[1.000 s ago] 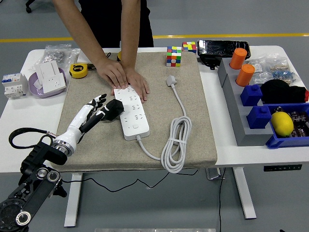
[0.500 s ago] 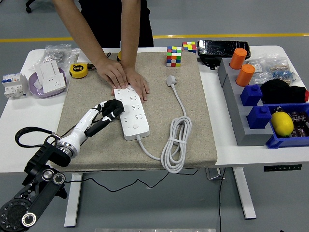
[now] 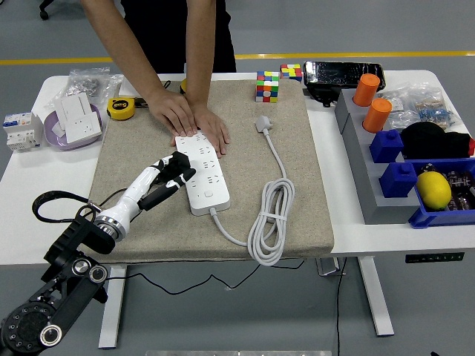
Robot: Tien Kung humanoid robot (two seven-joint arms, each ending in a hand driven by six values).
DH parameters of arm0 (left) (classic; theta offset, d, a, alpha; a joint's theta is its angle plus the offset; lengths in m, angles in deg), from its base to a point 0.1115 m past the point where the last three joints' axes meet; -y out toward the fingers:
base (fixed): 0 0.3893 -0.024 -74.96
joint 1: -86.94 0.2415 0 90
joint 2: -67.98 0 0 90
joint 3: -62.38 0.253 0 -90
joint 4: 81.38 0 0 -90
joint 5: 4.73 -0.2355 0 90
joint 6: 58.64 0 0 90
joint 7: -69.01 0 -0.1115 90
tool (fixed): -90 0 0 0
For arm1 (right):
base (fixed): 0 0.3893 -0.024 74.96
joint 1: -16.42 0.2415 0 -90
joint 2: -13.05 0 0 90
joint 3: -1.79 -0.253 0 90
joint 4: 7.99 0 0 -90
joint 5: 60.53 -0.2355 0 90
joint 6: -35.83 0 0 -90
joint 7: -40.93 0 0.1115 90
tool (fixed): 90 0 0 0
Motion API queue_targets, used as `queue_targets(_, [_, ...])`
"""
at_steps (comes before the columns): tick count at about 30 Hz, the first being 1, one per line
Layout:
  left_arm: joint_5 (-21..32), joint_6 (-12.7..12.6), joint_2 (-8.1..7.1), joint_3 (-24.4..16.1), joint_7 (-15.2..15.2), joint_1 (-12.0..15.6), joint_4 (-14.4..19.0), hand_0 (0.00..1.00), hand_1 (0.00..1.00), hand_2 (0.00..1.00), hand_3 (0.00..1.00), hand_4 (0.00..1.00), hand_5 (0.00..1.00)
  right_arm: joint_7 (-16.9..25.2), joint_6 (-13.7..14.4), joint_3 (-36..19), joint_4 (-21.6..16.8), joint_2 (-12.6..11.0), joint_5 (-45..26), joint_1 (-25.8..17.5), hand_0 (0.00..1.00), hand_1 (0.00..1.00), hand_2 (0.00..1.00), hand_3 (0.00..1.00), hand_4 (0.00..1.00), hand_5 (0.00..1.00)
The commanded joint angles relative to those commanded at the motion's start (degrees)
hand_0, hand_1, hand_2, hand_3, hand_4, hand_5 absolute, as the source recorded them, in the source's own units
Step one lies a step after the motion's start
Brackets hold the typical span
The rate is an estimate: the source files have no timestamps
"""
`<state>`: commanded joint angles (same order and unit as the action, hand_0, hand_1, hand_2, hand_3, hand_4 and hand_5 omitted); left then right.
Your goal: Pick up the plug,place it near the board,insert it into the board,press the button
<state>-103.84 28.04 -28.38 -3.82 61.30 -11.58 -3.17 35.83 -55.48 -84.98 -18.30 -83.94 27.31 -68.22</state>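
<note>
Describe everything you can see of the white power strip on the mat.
The power strip is a long white plastic block with rows of sockets along its top, lying flat on the beige mat, running from the far left toward the near right. A person's hands press down on its far end. The robot's left hand, holding a black plug, is at its left edge. From its near end a white cable loops into a coil and ends in a loose white plug.

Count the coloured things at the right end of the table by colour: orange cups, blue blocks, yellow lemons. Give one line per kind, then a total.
Orange cups: 2
Blue blocks: 2
Yellow lemons: 1
Total: 5
</note>
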Motion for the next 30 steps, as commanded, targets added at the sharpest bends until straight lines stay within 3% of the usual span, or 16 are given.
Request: queue_targets(30, [-5.3, -0.2, -0.46, 6.6, -1.6, -5.7, -1.7, 0.998, 0.998, 0.975, 0.934, 0.998, 0.998, -0.1, 0.0, 0.1, 0.0, -0.1, 0.1, 0.2, 0.848, 0.757, 0.746, 0.779, 0.998, 0.877])
